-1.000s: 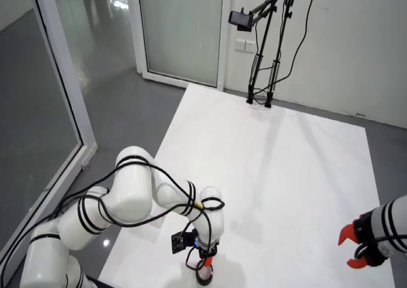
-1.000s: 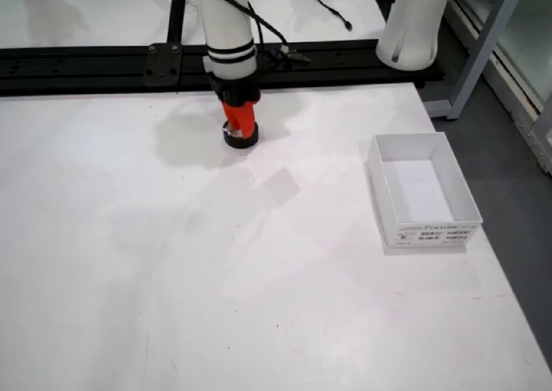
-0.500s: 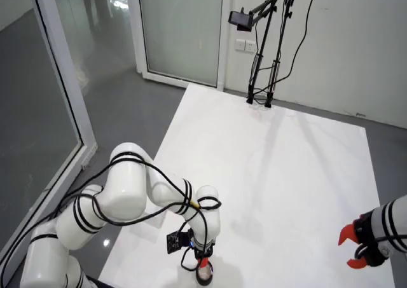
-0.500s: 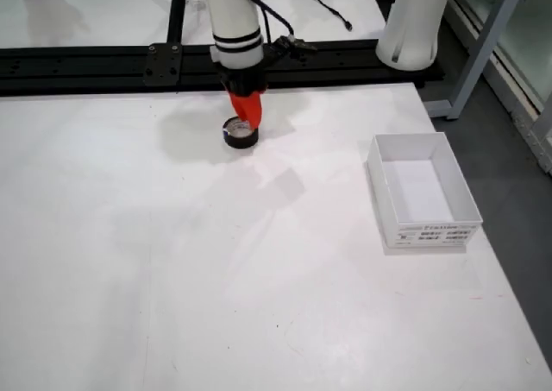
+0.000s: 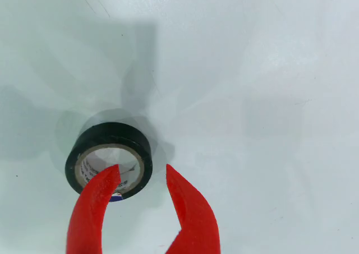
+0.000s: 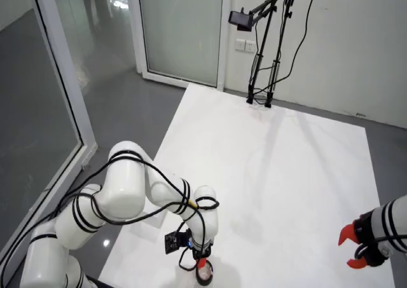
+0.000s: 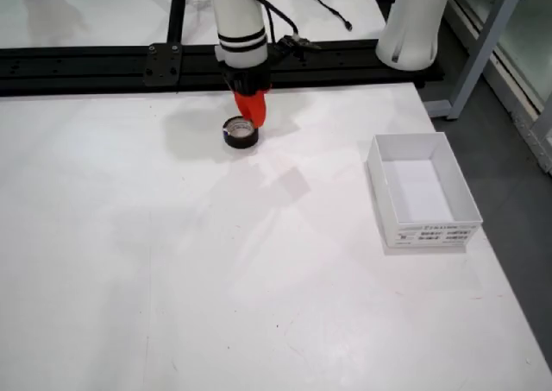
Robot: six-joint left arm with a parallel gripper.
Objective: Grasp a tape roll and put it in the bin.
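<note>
Tape, a single black roll with a pale inner core [image 5: 109, 160], lies flat on the white table [image 5: 269, 97]. The red-fingered gripper [image 5: 140, 174] stands narrowly parted, one finger over the roll's hole, the other just outside its wall, holding nothing. The grasp seems in hand; the next move calls for lowering to straddle the wall, then closing. One white open box [image 7: 423, 189] waits well apart, empty.
</note>
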